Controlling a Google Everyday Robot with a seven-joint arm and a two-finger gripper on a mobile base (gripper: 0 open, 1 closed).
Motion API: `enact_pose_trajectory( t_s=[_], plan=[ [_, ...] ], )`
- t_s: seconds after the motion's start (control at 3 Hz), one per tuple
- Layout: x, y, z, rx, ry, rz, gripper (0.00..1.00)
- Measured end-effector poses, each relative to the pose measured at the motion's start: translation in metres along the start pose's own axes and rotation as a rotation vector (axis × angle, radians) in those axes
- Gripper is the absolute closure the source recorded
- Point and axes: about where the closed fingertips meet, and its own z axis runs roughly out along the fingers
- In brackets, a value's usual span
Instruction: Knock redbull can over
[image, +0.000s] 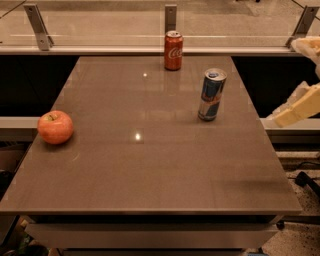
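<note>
The redbull can (211, 95) is slim, blue and silver, and stands upright on the right half of the brown table (150, 170). My gripper (301, 77) is at the frame's right edge, beyond the table's right side and apart from the can. Its two cream fingers (296, 109) stand apart, one above the other, with nothing between them. Part of the gripper is cut off by the frame edge.
A red cola can (173, 50) stands upright at the table's far edge, behind and left of the redbull can. A red apple (55, 127) lies near the left edge. A glass railing with metal posts (170, 17) runs behind the table.
</note>
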Motion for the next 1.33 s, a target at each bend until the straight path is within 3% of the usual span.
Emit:
enact_pose_trajectory(
  t_s=[0.67, 1.33],
  plan=[
    [-0.002, -0.003, 0.034, -0.005, -0.244, 0.001, 0.00],
    [-0.002, 0.008, 0.069, -0.085, -0.367, 0.053, 0.00]
  ],
)
